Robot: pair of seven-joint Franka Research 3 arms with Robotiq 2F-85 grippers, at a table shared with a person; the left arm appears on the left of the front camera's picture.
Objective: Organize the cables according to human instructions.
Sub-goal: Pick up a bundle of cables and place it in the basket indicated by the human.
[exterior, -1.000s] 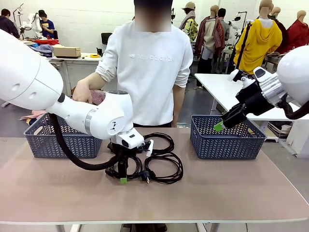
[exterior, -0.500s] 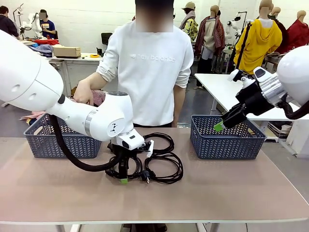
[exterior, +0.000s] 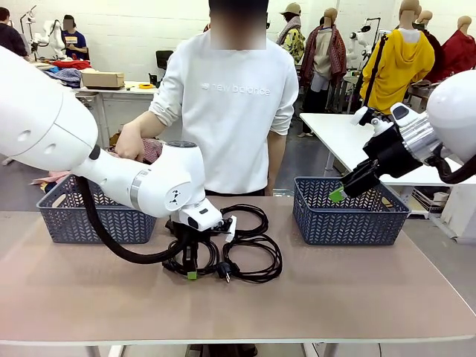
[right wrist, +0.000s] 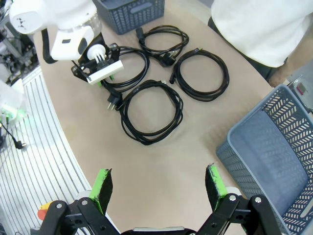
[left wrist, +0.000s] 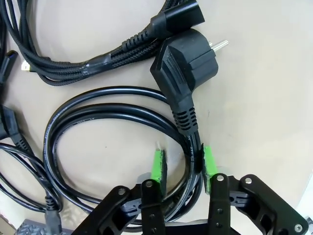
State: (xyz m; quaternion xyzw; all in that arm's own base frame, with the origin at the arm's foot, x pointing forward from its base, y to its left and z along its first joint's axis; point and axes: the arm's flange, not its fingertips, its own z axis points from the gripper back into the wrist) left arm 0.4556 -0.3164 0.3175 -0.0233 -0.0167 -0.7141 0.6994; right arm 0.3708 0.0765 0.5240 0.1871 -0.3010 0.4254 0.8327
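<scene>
Several black coiled cables point(exterior: 249, 253) lie in the middle of the table between the two baskets. The right wrist view shows them as separate loops, one point(right wrist: 151, 117) nearest, one point(right wrist: 201, 74) to its right, one point(right wrist: 164, 36) farther off. My left gripper point(exterior: 191, 274) points straight down into the pile. Its green pads point(left wrist: 157, 164) are closing around the strands of one cable point(left wrist: 98, 112) just below its angled plug point(left wrist: 188, 61), but my left gripper point(left wrist: 183, 164) is not yet shut on that cable. My right gripper point(exterior: 338, 195) hangs open above the right basket, and nothing is between its fingers point(right wrist: 159, 188).
A blue-grey basket point(exterior: 104, 216) stands at the left and another point(exterior: 349, 219) at the right. A person in a white sweatshirt stands at the far side, one hand point(exterior: 126, 141) above the left basket. Bare tabletop runs along the near edge.
My left gripper's fingers are coming together around the cable strands in the pile. The right arm and the person have stayed still.
</scene>
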